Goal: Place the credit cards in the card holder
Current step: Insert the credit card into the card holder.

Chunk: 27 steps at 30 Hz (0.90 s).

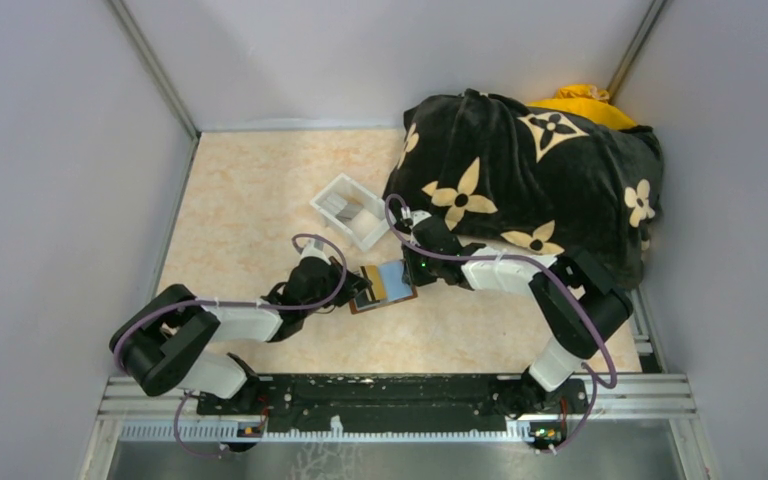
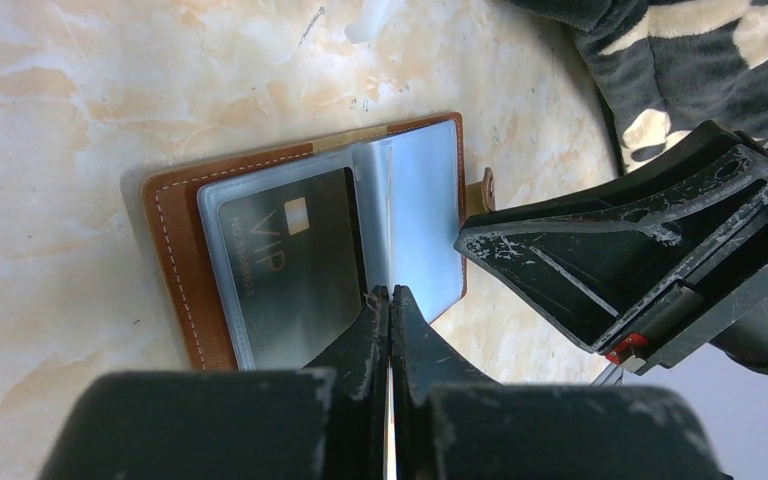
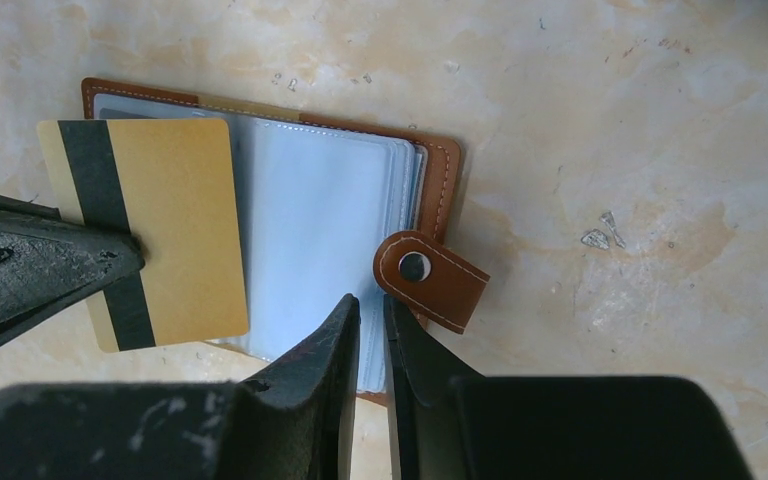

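The brown leather card holder (image 1: 385,305) lies open on the table between both grippers, its clear sleeves (image 3: 310,230) fanned out. A dark grey VIP card (image 2: 290,270) sits inside a left-hand sleeve. My left gripper (image 2: 390,292) is shut on a gold credit card (image 3: 175,230) with a black stripe. It holds this card over the holder's left half, and the left wrist view shows it edge-on. My right gripper (image 3: 372,305) has only a narrow gap between its jaws, its tips at the sleeves' outer edge beside the snap tab (image 3: 430,280).
A white open tray (image 1: 352,210) stands just behind the holder. A black blanket with cream flowers (image 1: 530,180) covers a bulky heap at the back right, with something yellow (image 1: 580,105) behind it. Grey walls close in both sides.
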{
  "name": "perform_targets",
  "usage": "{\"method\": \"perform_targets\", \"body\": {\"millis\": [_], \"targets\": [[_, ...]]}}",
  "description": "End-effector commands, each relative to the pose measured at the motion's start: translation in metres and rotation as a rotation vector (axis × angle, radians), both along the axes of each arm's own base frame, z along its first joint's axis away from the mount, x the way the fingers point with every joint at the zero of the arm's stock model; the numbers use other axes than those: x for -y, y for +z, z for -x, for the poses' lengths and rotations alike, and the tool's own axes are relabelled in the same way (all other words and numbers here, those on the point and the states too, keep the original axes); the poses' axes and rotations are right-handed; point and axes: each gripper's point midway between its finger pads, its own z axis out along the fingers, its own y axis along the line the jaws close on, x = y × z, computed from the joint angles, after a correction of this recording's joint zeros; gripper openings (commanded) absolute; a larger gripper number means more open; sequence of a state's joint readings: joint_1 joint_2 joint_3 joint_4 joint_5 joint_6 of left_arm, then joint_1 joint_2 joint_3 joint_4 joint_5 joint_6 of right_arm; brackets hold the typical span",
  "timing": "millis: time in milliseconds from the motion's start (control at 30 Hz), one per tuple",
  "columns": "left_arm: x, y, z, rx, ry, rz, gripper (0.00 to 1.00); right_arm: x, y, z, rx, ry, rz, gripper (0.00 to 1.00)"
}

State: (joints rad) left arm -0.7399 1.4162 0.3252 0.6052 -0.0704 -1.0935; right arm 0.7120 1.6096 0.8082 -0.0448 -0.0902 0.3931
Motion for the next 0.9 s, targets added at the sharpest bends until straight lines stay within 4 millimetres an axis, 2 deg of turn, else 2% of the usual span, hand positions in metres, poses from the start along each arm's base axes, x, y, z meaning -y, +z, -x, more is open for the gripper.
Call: {"method": "perform_targets", "body": {"millis": [0, 600, 633, 667, 867], "targets": [[0.004, 0.002, 0.001, 0.015, -0.028, -0.009, 0.0, -0.018, 0.018, -0.017, 0.065, 0.012, -0.038, 0.15], [-0.007, -0.021, 0.017, -0.094, 0.027, 0.032, 0.0, -0.018, 0.012, -0.016, 0.051, 0.006, -0.038, 0.14], [-0.008, -0.021, 0.017, -0.094, 0.033, 0.033, 0.0, -0.019, 0.013, -0.016, 0.051, 0.007, -0.038, 0.14], [-0.009, -0.022, 0.017, -0.098, 0.035, 0.033, 0.0, -0.018, 0.0, -0.013, 0.027, 0.009, -0.017, 0.14], [-0.008, -0.016, 0.017, -0.074, 0.048, 0.095, 0.0, -0.018, -0.002, -0.012, 0.022, 0.011, -0.012, 0.14]]}}
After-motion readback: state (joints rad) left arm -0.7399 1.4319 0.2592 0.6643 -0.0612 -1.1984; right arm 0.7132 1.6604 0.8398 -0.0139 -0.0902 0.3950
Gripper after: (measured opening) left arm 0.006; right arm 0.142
